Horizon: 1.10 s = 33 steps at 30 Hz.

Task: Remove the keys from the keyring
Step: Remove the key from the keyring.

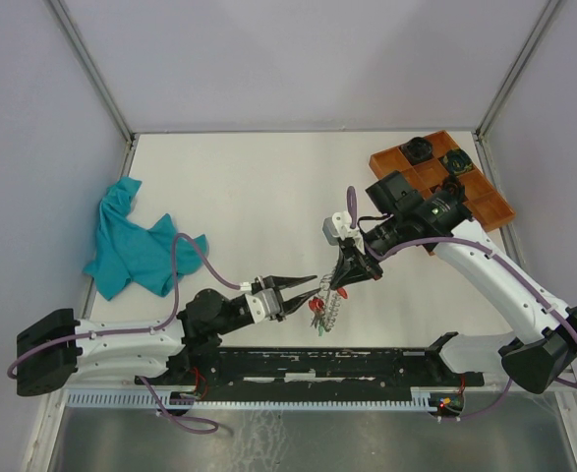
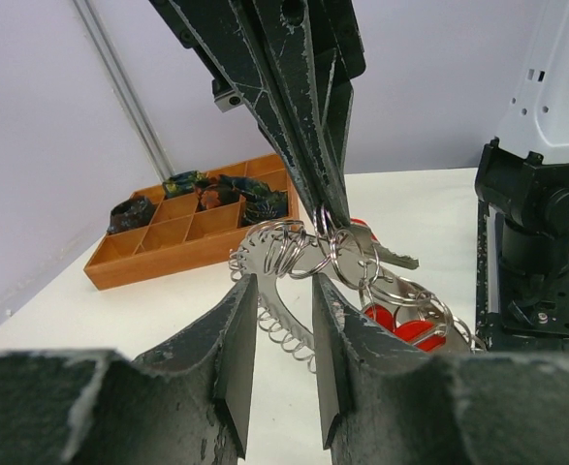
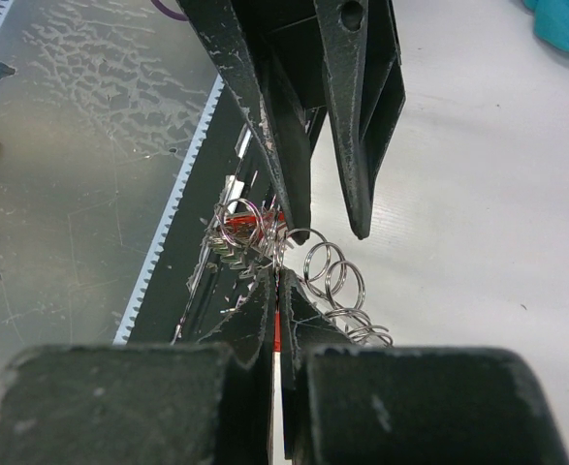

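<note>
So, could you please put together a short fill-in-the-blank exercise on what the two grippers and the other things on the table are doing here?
1. The fingers of the right gripper are ____ on the keyring.
2. The fingers of the left gripper stand ____, holding nothing.
3. The orange tray sits at the table's far ____ corner.
4. In the left wrist view, the plastic tags showing on the keys are ____.

Missing words: shut; open; right; red.
</note>
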### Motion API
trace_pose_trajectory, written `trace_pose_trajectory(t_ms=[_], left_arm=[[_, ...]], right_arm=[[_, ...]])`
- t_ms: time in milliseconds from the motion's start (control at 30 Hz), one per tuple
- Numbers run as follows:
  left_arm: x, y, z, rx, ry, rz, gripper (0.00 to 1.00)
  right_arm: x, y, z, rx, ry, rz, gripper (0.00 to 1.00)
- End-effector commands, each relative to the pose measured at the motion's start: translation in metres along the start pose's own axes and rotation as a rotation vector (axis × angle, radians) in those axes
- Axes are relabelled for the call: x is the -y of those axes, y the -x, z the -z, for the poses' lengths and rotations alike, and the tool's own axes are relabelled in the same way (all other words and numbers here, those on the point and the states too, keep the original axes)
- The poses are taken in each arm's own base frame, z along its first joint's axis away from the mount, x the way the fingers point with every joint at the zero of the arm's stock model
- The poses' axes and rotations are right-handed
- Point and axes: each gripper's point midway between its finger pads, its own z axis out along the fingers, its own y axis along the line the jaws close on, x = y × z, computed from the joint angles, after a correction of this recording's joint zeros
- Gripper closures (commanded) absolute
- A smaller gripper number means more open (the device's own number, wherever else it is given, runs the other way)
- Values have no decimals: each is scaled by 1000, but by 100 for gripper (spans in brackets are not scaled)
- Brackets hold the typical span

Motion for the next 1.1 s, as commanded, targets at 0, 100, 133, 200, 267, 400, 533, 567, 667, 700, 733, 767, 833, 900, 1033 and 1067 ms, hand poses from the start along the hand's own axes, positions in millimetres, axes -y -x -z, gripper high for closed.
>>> trace_pose_trajectory(t_ms=[0, 100, 133, 200, 267, 400, 533, 567, 667, 700, 733, 767, 833, 900, 1033, 1067], left_arm=[[-1, 34, -14, 101, -22, -50, 65], [3, 37, -15, 108, -37, -55, 65], [4, 37, -16, 108, -42, -55, 65], [6, 37, -17, 108, -52, -57, 66], [9, 34, -19, 92, -63, -59, 74], [8, 29, -18, 69, -62, -60, 83], [5, 24, -14, 45, -45, -67, 92], [4, 23, -13, 37, -41, -69, 93], [4, 18, -13, 8, -44, -80, 94], [6, 16, -13, 0, -53, -84, 94], [8, 13, -14, -9, -64, -84, 94], [9, 11, -15, -19, -71, -83, 94], [10, 4, -17, -50, -74, -79, 95], [4, 6, -18, -49, -39, -62, 95], [-5, 18, -18, -11, 22, 10, 92], [-6, 21, -19, -7, 30, 27, 90]], right_arm=[[-6, 18, 1, 64, 30, 46, 99], [-6, 18, 0, 64, 31, 43, 99], [-6, 18, 0, 64, 32, 41, 99], [-5, 18, 0, 65, 33, 35, 99], [-4, 18, 0, 65, 33, 33, 99], [-5, 19, 1, 67, 30, 35, 99], [-9, 21, 2, 74, 37, 45, 99], [-10, 21, 2, 76, 40, 47, 99], [-12, 22, 2, 84, 50, 53, 99], [-13, 23, 2, 87, 53, 54, 99], [-13, 23, 2, 90, 56, 52, 99], [-14, 23, 1, 93, 60, 51, 99], [-15, 22, 1, 94, 63, 58, 99], [-14, 19, 2, 77, 54, 65, 99], [-11, 15, 3, 58, 31, 70, 99], [-11, 14, 2, 55, 31, 68, 99]])
